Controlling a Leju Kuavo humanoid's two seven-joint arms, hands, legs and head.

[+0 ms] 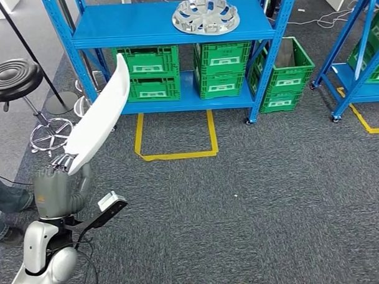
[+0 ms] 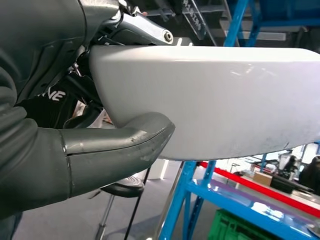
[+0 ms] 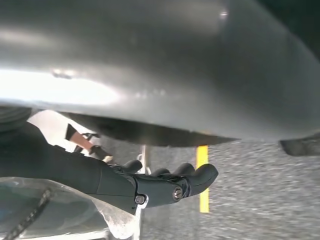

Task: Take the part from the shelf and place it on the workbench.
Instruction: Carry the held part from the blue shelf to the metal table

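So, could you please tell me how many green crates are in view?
8: two stacked at the shelf's left, two stacked beside them, two on the floor right of it, and two partly hidden on the far-right rack.

the head view looks forward and down from high up at the blue shelf [image 1: 174, 30] across grey carpet. the left wrist view sits close behind the left hand [image 2: 113, 145], facing that shelf's blue posts from low. the right wrist view looks close along dark fingers [image 3: 166, 185] toward carpet.

Head view bright, even; right wrist view dim, blurred, glare streak.
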